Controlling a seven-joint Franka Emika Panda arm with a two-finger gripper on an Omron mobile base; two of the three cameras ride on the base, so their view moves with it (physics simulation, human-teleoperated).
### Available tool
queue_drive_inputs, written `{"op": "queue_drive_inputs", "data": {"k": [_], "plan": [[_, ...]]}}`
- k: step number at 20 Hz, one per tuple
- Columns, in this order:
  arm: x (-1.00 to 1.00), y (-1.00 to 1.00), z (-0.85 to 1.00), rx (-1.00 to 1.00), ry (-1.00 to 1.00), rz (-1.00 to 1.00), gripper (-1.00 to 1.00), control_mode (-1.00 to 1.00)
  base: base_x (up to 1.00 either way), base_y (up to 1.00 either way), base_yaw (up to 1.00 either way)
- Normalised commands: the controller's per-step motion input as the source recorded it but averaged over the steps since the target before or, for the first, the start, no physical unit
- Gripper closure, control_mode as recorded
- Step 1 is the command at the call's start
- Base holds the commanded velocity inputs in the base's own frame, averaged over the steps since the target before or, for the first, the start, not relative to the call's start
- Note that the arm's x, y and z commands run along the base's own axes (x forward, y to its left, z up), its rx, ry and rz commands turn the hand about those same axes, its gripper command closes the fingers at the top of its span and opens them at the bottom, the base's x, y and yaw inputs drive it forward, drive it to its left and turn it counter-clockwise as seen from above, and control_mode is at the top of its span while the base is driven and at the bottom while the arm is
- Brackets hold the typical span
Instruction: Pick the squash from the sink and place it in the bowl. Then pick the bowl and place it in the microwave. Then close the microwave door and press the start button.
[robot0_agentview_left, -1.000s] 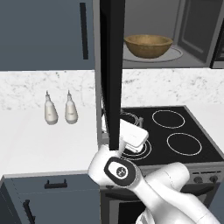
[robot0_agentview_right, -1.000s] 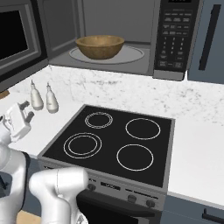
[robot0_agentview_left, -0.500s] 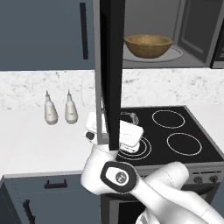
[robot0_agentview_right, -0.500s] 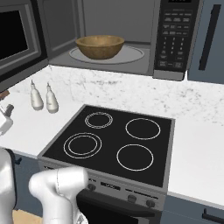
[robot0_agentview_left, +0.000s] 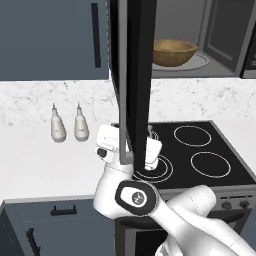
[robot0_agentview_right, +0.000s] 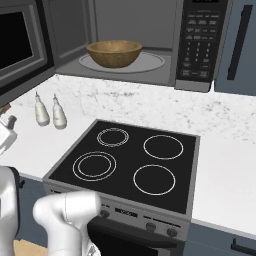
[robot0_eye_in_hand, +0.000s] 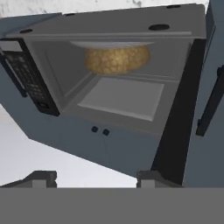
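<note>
The black microwave (robot0_agentview_right: 200, 45) stands with its door (robot0_agentview_left: 135, 75) swung wide open, edge-on in the left base view. The light brown wooden bowl (robot0_agentview_left: 173, 51) (robot0_agentview_right: 114, 52) rests on the glass turntable (robot0_agentview_right: 150, 62) inside. My gripper (robot0_agentview_left: 150, 145) sits just under the door's lower edge, over the cooktop's front left burner, and peeks in at the left edge (robot0_agentview_right: 6, 131). The hand view looks up into the cavity, rolled over, with the bowl (robot0_eye_in_hand: 117, 59) and door (robot0_eye_in_hand: 175, 127). The gripper (robot0_eye_in_hand: 96, 177) is open and holds nothing. The squash is hidden and the sink is out of view.
A black four-burner cooktop (robot0_agentview_right: 130, 157) lies below the microwave. Two pale shaker bottles (robot0_agentview_left: 58, 126) (robot0_agentview_left: 81, 123) stand on the white marble counter (robot0_agentview_left: 30, 160) to its left. Dark blue cabinets with long handles (robot0_agentview_left: 95, 35) flank the microwave.
My hand has shifted left, from the right of the door's edge to under and behind its lower edge. The door has swung a little toward closing; the bowl has not moved.
</note>
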Motion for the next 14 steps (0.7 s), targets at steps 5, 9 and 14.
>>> {"op": "queue_drive_inputs", "data": {"k": [5,9,14], "plan": [[-0.61,-0.07,0.79,0.14,-0.1,0.01,-1.0,-1.0,0.0,0.0,0.0],[-0.31,0.03,-0.15,0.04,-0.02,0.03,-1.0,-1.0,0.0,0.0,0.0],[0.0,0.44,-0.31,0.05,0.0,0.11,-1.0,-1.0,0.0,0.0,0.0]]}}
